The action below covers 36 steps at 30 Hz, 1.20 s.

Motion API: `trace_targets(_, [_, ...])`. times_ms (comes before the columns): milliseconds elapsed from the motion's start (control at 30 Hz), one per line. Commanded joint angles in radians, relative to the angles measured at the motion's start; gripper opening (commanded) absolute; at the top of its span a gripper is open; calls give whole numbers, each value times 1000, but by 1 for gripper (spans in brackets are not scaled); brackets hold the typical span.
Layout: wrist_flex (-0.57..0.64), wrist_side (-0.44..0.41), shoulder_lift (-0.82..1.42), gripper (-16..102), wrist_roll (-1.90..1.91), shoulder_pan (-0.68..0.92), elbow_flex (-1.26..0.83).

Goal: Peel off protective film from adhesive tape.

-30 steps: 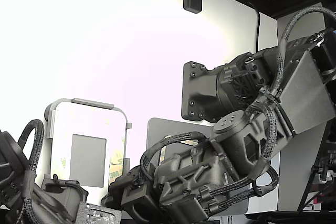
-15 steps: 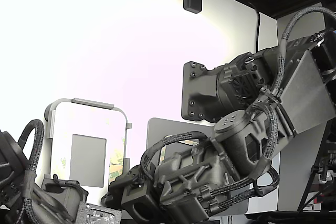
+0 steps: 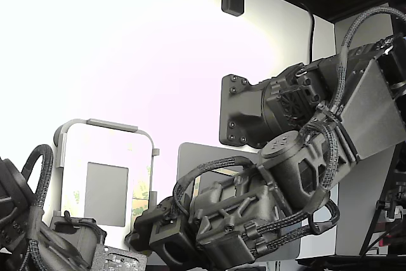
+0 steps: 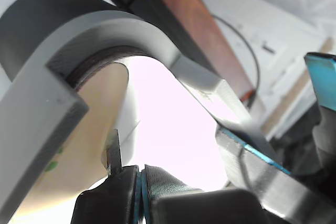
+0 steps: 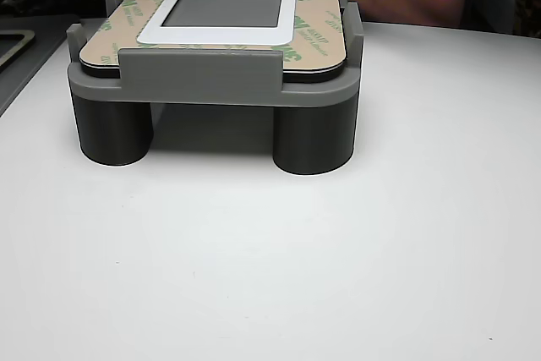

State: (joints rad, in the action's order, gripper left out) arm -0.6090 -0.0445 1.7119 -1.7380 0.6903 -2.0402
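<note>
Tool at the film edge
Tool [image 4: 140,174] pads pressed together, pinching thin tab at protective film [image 4: 84,145] on gray holder [image 5: 211,82].

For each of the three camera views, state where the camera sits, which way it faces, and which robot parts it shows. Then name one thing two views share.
Exterior view: high above the bench, looking down on the black arm and the upright-looking grey fixture.
Wrist view: on the wrist, looking past the gripper at the fixture's curved edge; jaws pressed together.
Other view: table height, facing the fixture front-on; no gripper clearly shows.
Shared: the grey fixture and its tan, green-marked film.
</note>
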Motion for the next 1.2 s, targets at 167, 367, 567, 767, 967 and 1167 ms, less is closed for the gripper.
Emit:
trace_targets(167, [18, -2, 38, -9, -2, -15, -3])
trace_targets(367, [37, -5, 37, -9, -5, -15, -20])
trace_targets(567, [46, -8, 31, -9, -14, -17, -25])
trace_targets(767, [55, -8, 23, -9, -21, -23, -29])
trace_targets(967, [61, 0, 18, -9, -32, -35, -29])
trace_targets(1167, [63, 2, 11, -9, -34, -40, -28])
